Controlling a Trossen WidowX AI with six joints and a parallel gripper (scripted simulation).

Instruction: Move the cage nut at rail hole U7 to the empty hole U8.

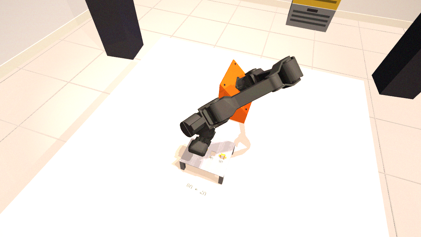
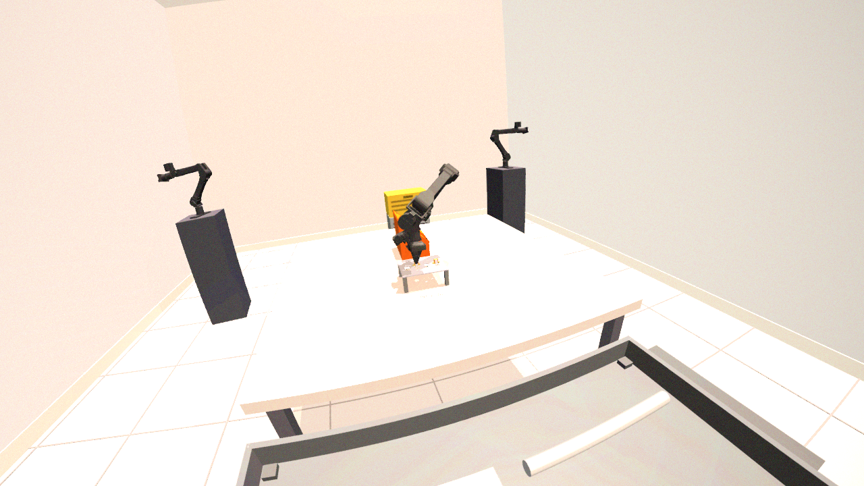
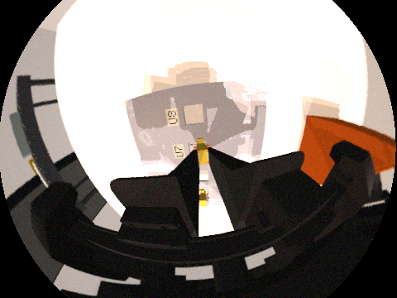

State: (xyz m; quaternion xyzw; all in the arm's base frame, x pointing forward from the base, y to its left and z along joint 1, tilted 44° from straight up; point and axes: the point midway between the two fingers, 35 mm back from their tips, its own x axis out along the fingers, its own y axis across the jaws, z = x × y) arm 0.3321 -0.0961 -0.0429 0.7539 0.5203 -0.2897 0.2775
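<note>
My gripper [image 2: 416, 262] [image 3: 202, 152] is shut on the yellow cage nut [image 3: 202, 155], pointing down over the rail plate [image 1: 217, 169] [image 3: 145, 115] at U7. Part of the U7 hole edge shows left of the nut in the wrist view; how high the nut is above the plate is unclear. The square hole U8 [image 3: 193, 114] is empty, farther up in the wrist view, and hidden by the gripper in the top view. The other yellow nut [image 1: 222, 156] [image 3: 203, 197] sits at U5, with the empty hole U6 [image 1: 213, 153] [image 3: 203, 175] between.
The plate stands on short dark legs [image 1: 220, 179] on the white table [image 1: 279, 176]. The orange arm base [image 1: 232, 73] [image 3: 322, 145] is behind the plate. Printed text [image 1: 196, 189] reads U7 to U8 on the table. Dark pedestals [image 2: 211, 266] [image 2: 506, 196] carry other arms.
</note>
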